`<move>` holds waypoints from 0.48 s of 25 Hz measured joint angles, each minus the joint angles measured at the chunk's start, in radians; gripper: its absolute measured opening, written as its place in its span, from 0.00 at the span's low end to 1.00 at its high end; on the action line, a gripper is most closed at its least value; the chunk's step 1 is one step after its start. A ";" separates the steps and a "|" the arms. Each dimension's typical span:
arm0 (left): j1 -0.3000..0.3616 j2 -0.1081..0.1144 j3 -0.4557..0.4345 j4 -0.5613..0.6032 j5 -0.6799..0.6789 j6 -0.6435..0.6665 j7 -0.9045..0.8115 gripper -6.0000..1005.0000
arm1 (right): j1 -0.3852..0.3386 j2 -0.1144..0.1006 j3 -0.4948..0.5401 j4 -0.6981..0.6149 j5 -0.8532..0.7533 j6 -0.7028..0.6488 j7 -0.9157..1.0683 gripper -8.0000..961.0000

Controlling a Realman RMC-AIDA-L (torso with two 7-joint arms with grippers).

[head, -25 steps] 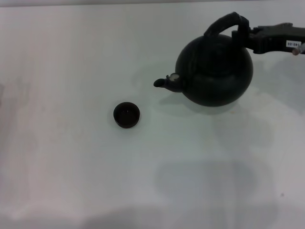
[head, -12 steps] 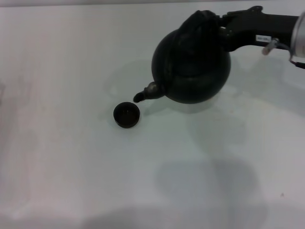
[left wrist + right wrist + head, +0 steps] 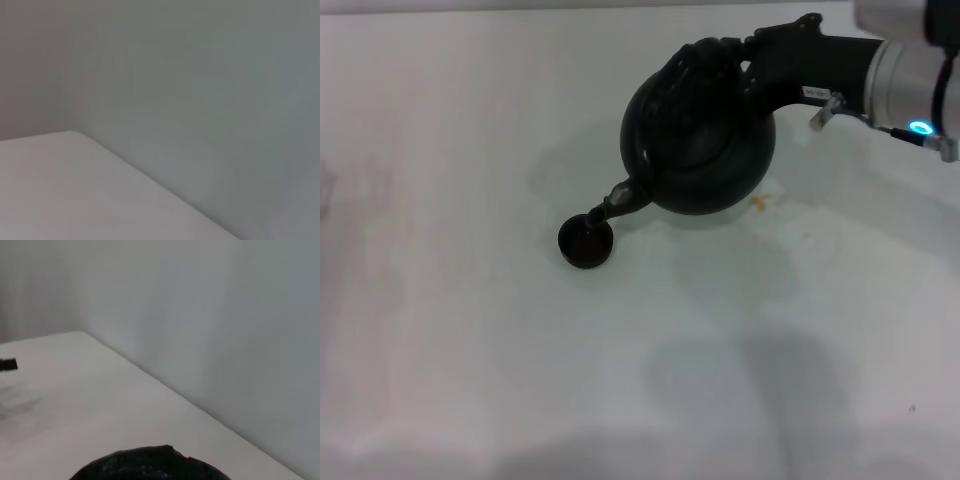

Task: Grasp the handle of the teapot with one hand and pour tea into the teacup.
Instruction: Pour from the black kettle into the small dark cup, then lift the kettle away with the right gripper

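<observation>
In the head view the dark round teapot [image 3: 705, 140] hangs in the air, tipped to the left and down. Its spout [image 3: 616, 200] points down right over the small black teacup [image 3: 585, 242], which stands on the white table. My right gripper [image 3: 735, 62] comes in from the upper right and is shut on the black arched handle [image 3: 705, 58] at the top of the pot. A dark curved part of the teapot [image 3: 150, 465] shows in the right wrist view. My left gripper is out of view.
The white table [image 3: 470, 350] spreads to the left and front of the cup. A small brown stain [image 3: 760, 203] lies on the table by the pot. The left wrist view shows only a table corner [image 3: 70, 175] and a grey wall.
My right gripper has carried the teapot left and tipped it further. The spout went from level and right of the cup to pointing down over the cup.
</observation>
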 joint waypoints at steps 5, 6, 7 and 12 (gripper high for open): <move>-0.001 0.000 0.000 0.000 0.000 0.000 0.000 0.89 | 0.008 0.000 -0.065 0.000 -0.070 0.062 -0.002 0.21; -0.001 0.000 0.000 0.000 0.000 0.000 0.000 0.89 | 0.010 0.000 -0.076 0.000 -0.080 0.074 -0.002 0.21; -0.001 0.000 0.000 0.000 0.000 0.000 0.000 0.89 | 0.011 0.000 -0.085 0.000 -0.088 0.086 -0.002 0.21; -0.001 0.000 0.000 0.000 0.000 0.002 -0.001 0.89 | 0.016 0.001 -0.115 0.003 -0.117 0.132 -0.005 0.20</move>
